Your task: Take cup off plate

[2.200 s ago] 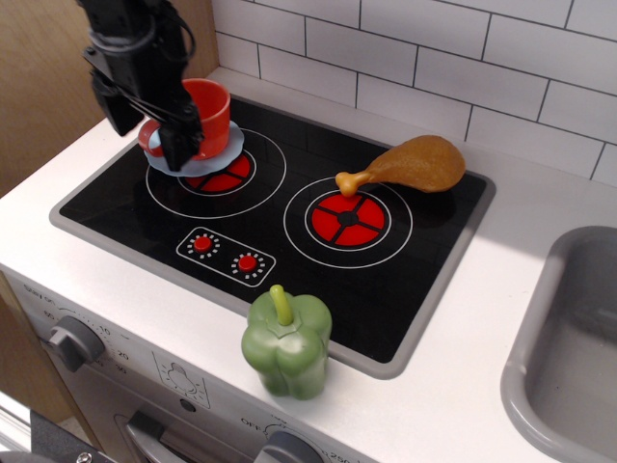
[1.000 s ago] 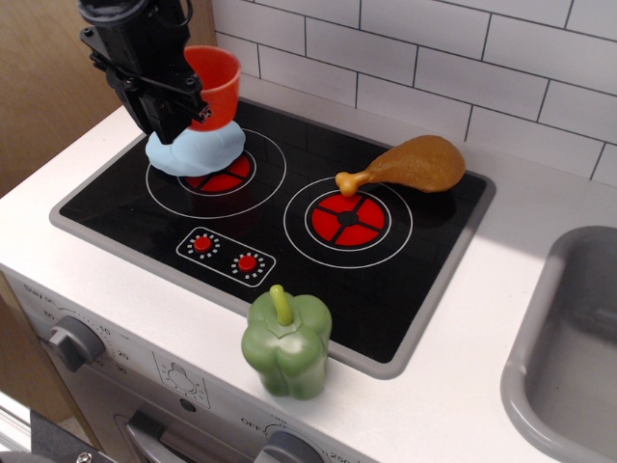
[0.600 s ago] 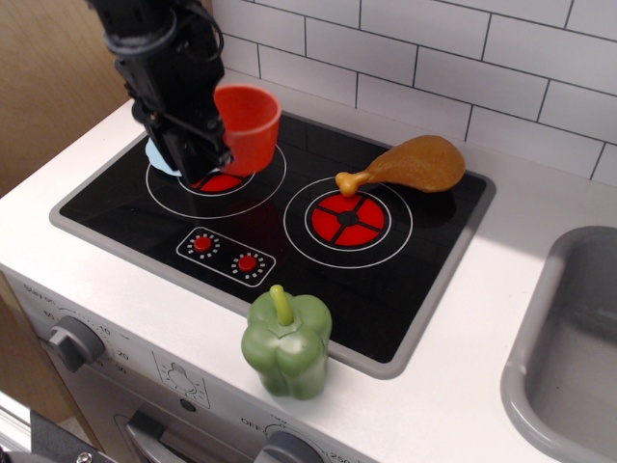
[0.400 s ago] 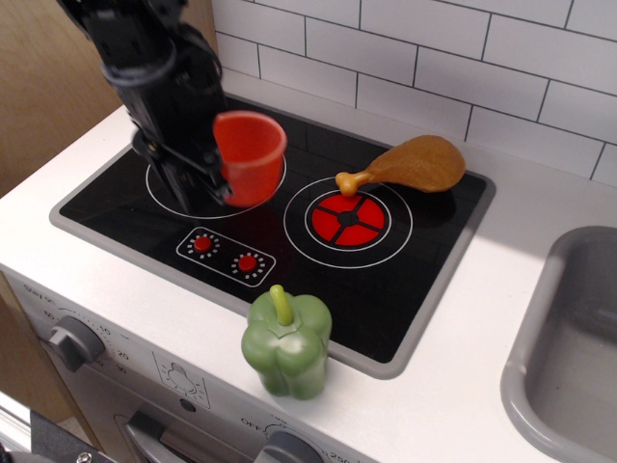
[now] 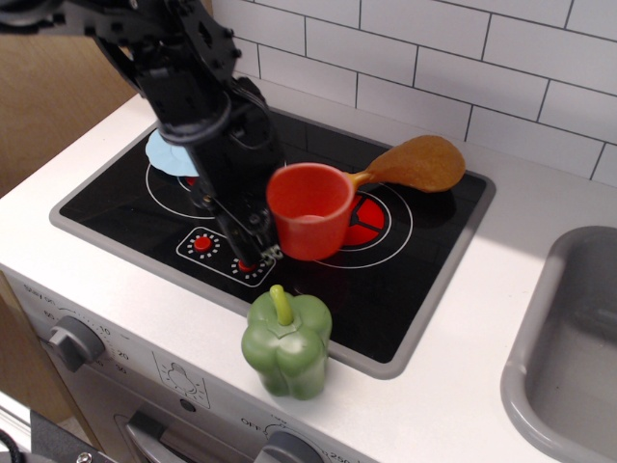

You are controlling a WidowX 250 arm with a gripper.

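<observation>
The red-orange cup is held in the air above the middle of the black stovetop, in front of the right burner, tilted with its mouth facing up and towards the camera. My black gripper is shut on the cup's left side, where the handle is hidden. The light blue plate lies on the left burner, mostly hidden behind my arm; only its left edge shows.
A brown toy chicken drumstick lies at the back of the right burner. A green toy pepper stands on the stove's front edge. Red knobs sit in front of the burners. A grey sink is at right.
The cup was lifted off the plate and carried right and forward, from above the left burner to in front of the right burner. The plate stayed on the left burner.
</observation>
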